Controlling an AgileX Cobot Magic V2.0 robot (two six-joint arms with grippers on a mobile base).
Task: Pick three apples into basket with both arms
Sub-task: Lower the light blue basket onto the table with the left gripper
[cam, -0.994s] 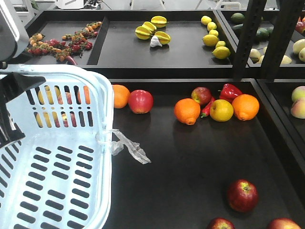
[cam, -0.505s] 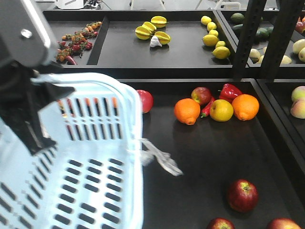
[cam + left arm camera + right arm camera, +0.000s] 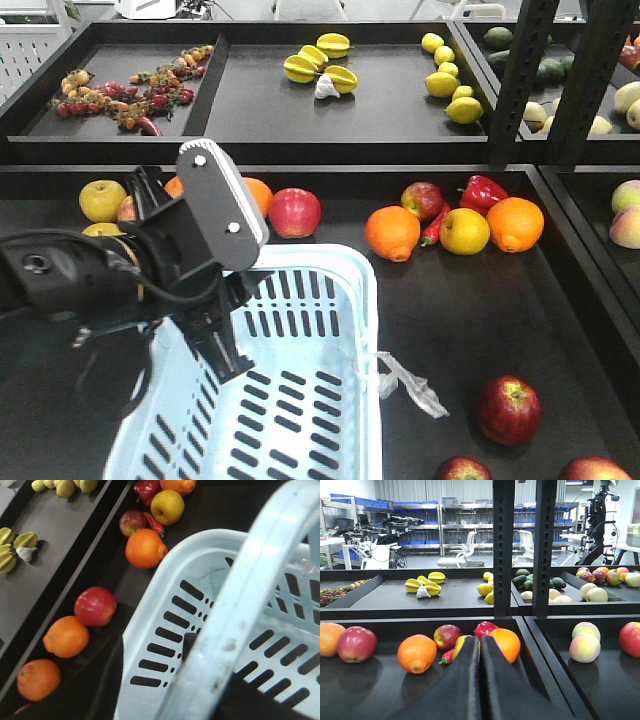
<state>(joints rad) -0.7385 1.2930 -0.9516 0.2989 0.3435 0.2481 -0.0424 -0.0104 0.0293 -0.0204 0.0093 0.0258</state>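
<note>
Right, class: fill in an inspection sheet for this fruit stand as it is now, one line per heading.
Surface: black tray, no spills seen.
Job's things: basket over the tray, no fruit in it; red apples loose on the tray.
Clutter: oranges, yellow apple and pepper along the back.
Pincers: left pincer apparently shut on the basket; right pincer shut, empty.
Cables: black cables along the left arm, no snag seen.
Surroundings: rear tray with starfruit and lemons; dark post at right.
</note>
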